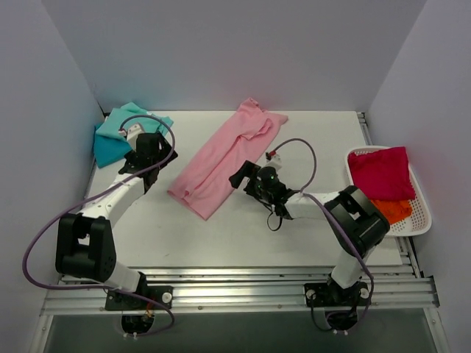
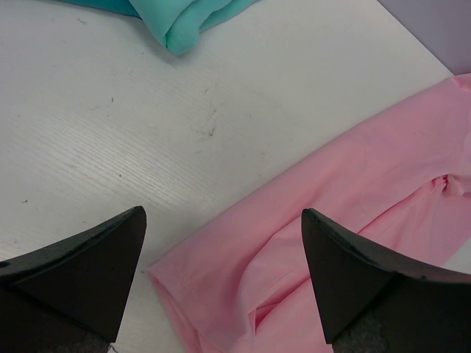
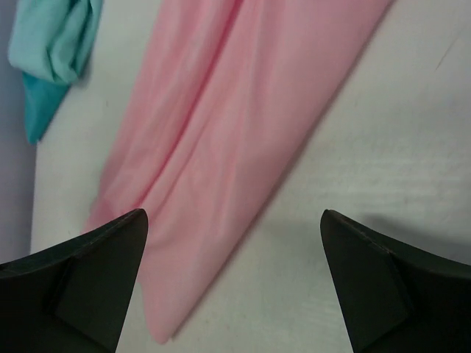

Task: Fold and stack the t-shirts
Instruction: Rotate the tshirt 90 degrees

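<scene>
I see the light pink t-shirt (image 1: 224, 158) in the middle of the white table (image 1: 221, 239). It is folded into a long strip that runs diagonally from its near-left hem to the far end, where a sleeve pokes out.

My left gripper (image 1: 166, 156) sits just left of that strip, released and holding nothing. In its wrist view the spread fingers frame the shirt's hem corner.

My right gripper (image 1: 237, 177) is just beside the strip's right edge, jaws also wide apart and empty.

At the far-left corner the mint green t-shirt (image 1: 137, 120) lies bunched on the teal blue t-shirt (image 1: 109, 149). On the right, the white lattice basket (image 1: 424, 213) holds the crimson red t-shirt (image 1: 381, 173) over the orange t-shirt (image 1: 394, 211).
</scene>
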Available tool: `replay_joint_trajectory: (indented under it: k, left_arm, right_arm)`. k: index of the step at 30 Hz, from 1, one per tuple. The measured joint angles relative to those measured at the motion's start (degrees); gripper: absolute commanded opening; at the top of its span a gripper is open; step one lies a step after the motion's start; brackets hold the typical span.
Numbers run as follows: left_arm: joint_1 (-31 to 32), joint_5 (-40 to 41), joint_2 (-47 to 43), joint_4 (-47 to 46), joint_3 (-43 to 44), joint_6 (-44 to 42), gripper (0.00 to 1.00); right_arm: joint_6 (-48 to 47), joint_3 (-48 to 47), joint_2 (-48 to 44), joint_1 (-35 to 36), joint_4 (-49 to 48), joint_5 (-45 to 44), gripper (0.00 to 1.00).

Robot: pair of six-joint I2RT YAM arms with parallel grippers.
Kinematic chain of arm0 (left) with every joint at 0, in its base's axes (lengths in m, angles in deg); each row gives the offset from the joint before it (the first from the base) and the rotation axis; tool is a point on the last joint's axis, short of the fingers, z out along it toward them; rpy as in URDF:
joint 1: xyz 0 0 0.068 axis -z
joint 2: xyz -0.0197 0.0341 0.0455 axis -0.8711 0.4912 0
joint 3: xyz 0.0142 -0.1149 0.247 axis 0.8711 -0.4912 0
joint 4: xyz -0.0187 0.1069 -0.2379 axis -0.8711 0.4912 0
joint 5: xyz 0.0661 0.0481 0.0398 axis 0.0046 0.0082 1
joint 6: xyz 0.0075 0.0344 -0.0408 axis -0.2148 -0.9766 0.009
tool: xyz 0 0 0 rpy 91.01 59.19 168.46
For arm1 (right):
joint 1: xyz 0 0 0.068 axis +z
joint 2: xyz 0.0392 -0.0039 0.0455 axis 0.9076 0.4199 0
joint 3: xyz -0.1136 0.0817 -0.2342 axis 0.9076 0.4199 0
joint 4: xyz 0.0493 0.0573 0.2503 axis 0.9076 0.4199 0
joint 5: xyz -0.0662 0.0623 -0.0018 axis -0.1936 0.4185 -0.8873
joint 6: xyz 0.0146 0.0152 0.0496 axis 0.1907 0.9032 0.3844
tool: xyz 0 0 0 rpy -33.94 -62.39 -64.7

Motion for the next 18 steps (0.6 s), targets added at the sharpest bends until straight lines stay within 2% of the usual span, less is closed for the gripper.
replay_joint_trajectory:
  k: [8,14,18]
  left_arm:
    - [0.0,-0.5,-0.1,-0.6,-1.7,0.1,0.95]
    - [0.0,-0.4,-0.9,-0.8,-3.4,0.1,0.95]
    - [0.0,-0.4,-1.8,-0.7,-4.3,0.1,0.96]
  right_arm:
    - [5.6,1.4,2.9,15.2,1.4,-3.1,1.0]
    - [7.6,-2.4,7.0,20.7,1.4,-3.7,1.0]
    - [8.3,-4.7,9.7,21.8,0.2,-3.7,0.99]
